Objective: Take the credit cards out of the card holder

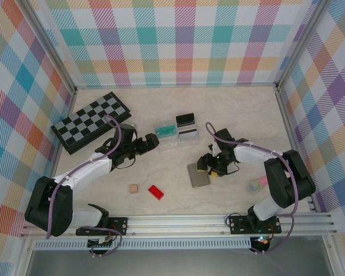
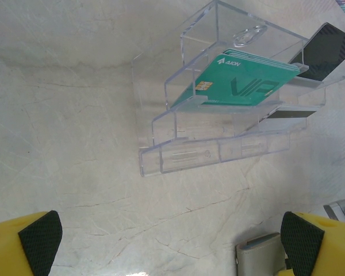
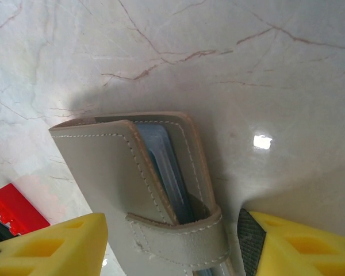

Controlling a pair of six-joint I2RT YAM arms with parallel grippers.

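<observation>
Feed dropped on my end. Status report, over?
Left gripper open, by the clear stand. Right gripper open, straddling the card holder, not clamped. Holder folded, blue-grey sleeve edges showing. Red block nearby, clear of the jaws.

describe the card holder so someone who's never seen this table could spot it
From the chessboard at the far left, cross to the right gripper. The card holder lies flat at its open jaws: a grey-beige stitched sleeve with a strap across one end. Unlike the clear stand and red block nearby, it is opaque and leather-like.
</observation>
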